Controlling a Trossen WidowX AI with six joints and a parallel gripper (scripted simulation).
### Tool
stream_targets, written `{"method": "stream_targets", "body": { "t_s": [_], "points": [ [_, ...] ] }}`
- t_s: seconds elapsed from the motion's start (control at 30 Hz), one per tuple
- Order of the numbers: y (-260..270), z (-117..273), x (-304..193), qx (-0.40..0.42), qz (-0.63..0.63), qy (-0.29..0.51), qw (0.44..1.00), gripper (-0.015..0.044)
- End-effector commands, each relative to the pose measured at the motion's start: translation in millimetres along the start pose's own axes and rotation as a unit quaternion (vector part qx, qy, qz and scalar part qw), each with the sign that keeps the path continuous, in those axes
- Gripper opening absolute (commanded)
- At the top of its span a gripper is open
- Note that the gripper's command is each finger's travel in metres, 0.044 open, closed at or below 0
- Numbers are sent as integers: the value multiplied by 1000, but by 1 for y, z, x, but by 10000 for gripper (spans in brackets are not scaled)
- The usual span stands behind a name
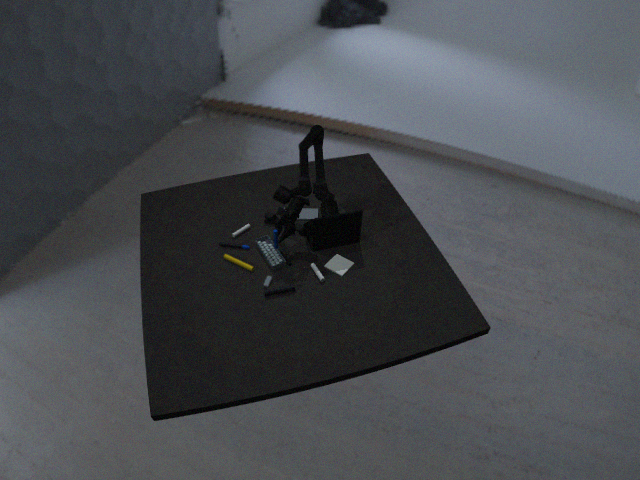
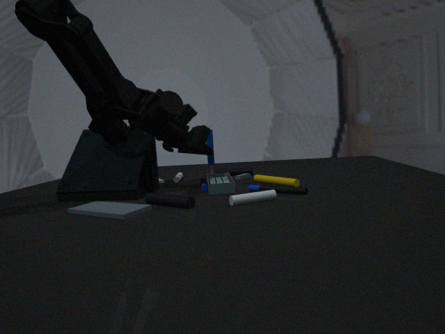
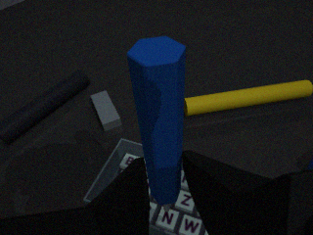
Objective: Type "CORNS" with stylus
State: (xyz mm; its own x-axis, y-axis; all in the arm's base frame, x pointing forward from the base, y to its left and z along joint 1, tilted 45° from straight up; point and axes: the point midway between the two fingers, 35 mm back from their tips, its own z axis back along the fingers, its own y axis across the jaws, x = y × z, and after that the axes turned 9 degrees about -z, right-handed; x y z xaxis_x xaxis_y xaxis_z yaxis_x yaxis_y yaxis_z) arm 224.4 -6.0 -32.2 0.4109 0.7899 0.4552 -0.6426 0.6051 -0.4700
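Presently, nearest in the wrist view, the gripper (image 1: 279,236) (image 2: 210,149) (image 3: 163,163) is closed partway around the blue stylus (image 1: 275,237) (image 2: 211,158) (image 3: 161,108), a smooth six-sided rod held almost upright. Its thin tip stands at the keyboard (image 1: 270,252) (image 2: 222,188) (image 3: 186,200), just beside the N key (image 3: 167,216); contact I cannot tell. Probably the N step is in hand, so next needs aligning, then a firm straight press. Beyond lie a matt grey block (image 1: 267,281) (image 2: 242,176) (image 3: 106,111) and a round yellow cylinder (image 1: 238,262) (image 2: 276,180) (image 3: 249,98).
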Motion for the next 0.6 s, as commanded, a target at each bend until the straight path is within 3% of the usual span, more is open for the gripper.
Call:
{"method": "stream_targets", "body": {
  "t_s": [0.0, 0.57],
  "points": [
    [2, -1, -2, 4, 1, 1, 1000, 81],
    [1, -5, -9, 5, 1, 1, 1000, 81]
  ]
}}
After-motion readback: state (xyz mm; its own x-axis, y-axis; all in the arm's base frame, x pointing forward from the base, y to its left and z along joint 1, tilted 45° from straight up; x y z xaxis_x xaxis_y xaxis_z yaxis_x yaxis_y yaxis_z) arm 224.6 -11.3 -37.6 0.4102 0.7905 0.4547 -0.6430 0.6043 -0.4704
